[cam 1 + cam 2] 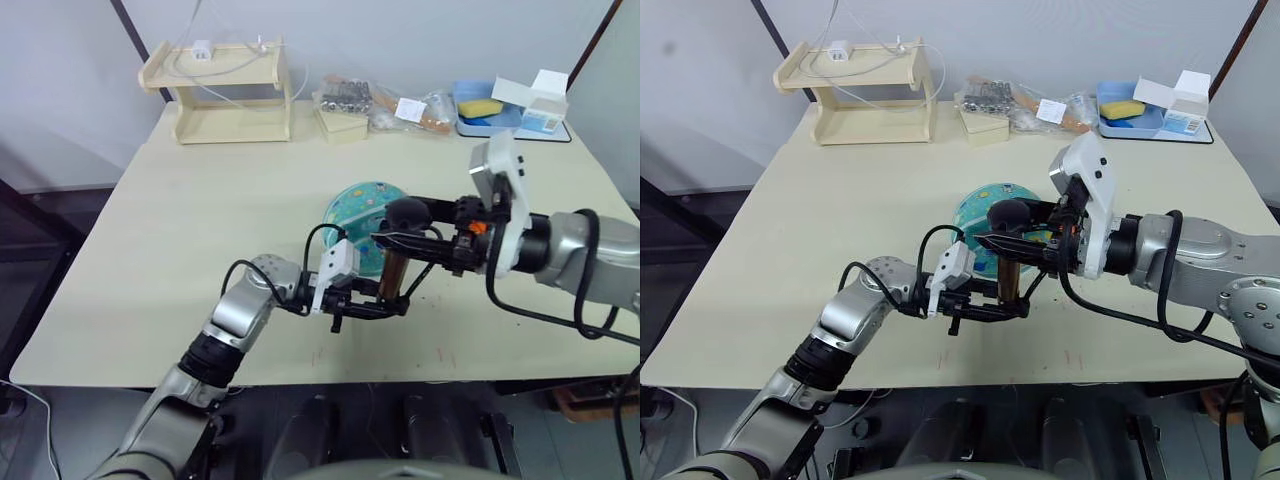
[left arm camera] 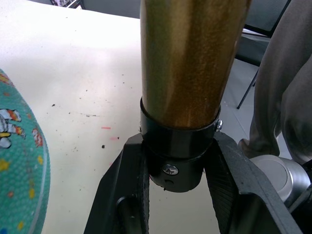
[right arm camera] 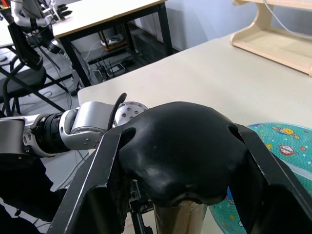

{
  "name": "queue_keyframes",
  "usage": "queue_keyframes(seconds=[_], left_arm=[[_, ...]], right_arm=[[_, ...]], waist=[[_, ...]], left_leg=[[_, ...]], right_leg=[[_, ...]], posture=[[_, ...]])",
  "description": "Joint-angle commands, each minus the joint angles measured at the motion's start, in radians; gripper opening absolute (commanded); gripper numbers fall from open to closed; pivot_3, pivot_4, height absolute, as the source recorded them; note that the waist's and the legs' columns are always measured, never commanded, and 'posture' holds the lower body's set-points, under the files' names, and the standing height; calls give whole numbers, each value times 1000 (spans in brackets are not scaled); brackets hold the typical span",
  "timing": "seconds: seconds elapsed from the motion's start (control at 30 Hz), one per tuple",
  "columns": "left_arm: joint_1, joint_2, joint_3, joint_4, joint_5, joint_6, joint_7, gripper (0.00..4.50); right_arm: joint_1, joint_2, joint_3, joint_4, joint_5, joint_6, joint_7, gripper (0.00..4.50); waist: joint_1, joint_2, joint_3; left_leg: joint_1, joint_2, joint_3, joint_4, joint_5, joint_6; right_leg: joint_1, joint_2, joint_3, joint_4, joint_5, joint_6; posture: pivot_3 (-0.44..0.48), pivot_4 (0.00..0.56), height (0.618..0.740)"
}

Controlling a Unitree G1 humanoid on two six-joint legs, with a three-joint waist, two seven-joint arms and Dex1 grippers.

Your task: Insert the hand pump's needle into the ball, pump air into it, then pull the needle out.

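Nearest the robot, the left end effector [image 1: 372, 308] was clamped on the black bottom cap of the hand pump [image 1: 391, 272], which was held upright above the worktop [image 1: 180, 250]. Just above, the right end effector [image 1: 392, 236] was closed around the pump's black T-handle [image 3: 180, 146]. Directly behind the pump sat the teal ball [image 1: 356, 205], resting on the worktop. At the far edge stood a wooden shelf [image 1: 225, 90] and a blue tray [image 1: 487, 110].

Teal ball [image 1: 355, 205] with cartoon prints; brass-gold hand pump [image 2: 187, 63], black cap, seemingly black handle.
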Motion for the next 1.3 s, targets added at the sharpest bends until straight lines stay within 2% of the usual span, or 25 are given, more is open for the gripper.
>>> queue_keyframes(seconds=[0.03, 0.23, 0.4, 0.6, 0.83, 1.3], left_arm=[[-3, -50, -37, 31, 62, -47, 73, 1075], [23, -147, -83, 139, 200, -156, 238, 1074], [52, -213, -101, 235, 264, -270, 329, 1074], [64, -282, -126, 309, 302, -349, 368, 1074], [20, -360, -140, 419, 331, -424, 383, 1074], [-111, -509, -150, 683, 399, -573, 425, 1074]], right_arm=[[10, -26, -69, -16, -18, -17, 0, 2117], [150, -35, -76, -32, -155, -36, 2, 2117], [271, -11, -81, -52, -280, -57, -45, 2117], [339, 29, -110, -102, -319, -60, -103, 2117], [389, 29, -156, -147, -308, -43, -157, 2117], [594, 19, -349, -200, -323, -43, -201, 2117]], waist=[[1, 0, 0], [1, -1, 0], [2, -1, 0], [2, -1, 0], [3, -1, 0], [6, -1, 0]], left_leg=[[0, 0, 0, 0, 0, 0], [-1, 0, 1, 0, 0, 0], [0, 0, 1, 0, 0, 0], [0, 0, 1, 1, 0, 0], [0, -1, 1, 1, 0, 0], [0, -1, 1, 1, 0, 1]], right_leg=[[0, 0, 0, 0, 0, 0], [0, 0, 0, -1, 0, 0], [0, 0, 0, 0, 0, 0], [0, 0, 0, 0, 0, 1], [0, -1, 0, 0, 0, 1], [1, 0, 0, 1, 0, 1]], posture=[[0, 150, 740], [0, 150, 740], [0, 150, 740], [0, 150, 740], [0, 150, 740], [0, 150, 740]])
